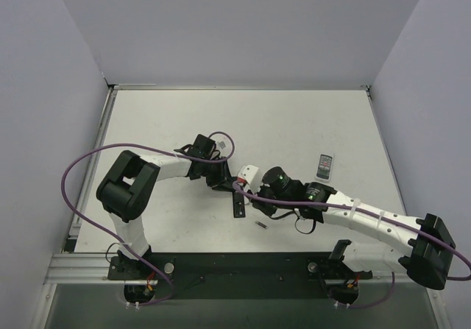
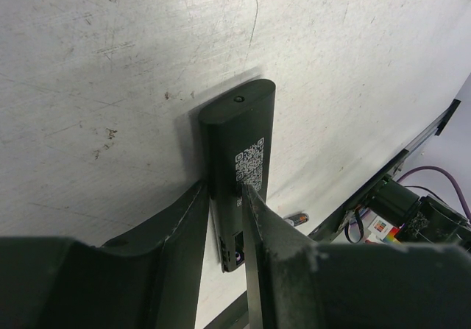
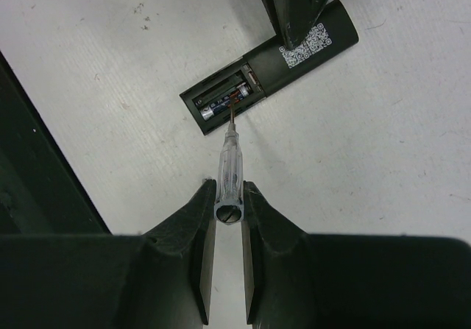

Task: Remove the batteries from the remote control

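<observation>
The black remote control (image 2: 237, 141) lies face down on the table with a QR sticker on its back. My left gripper (image 2: 224, 196) presses down on its back and pins it. Its battery bay is open at one end (image 3: 221, 101), and a battery (image 3: 218, 105) lies inside. My right gripper (image 3: 228, 196) is shut on a pale translucent screwdriver (image 3: 229, 160), whose tip reaches into the bay beside that battery. A loose battery (image 1: 260, 226) lies on the table near the remote (image 1: 239, 204); it also shows in the left wrist view (image 2: 296, 218).
A whitish bracket (image 1: 249, 173) sits on my right arm's wrist. A small grey and dark flat piece (image 1: 324, 166) lies to the right. The black base rail (image 1: 243, 266) runs along the near edge. Grey walls enclose the table.
</observation>
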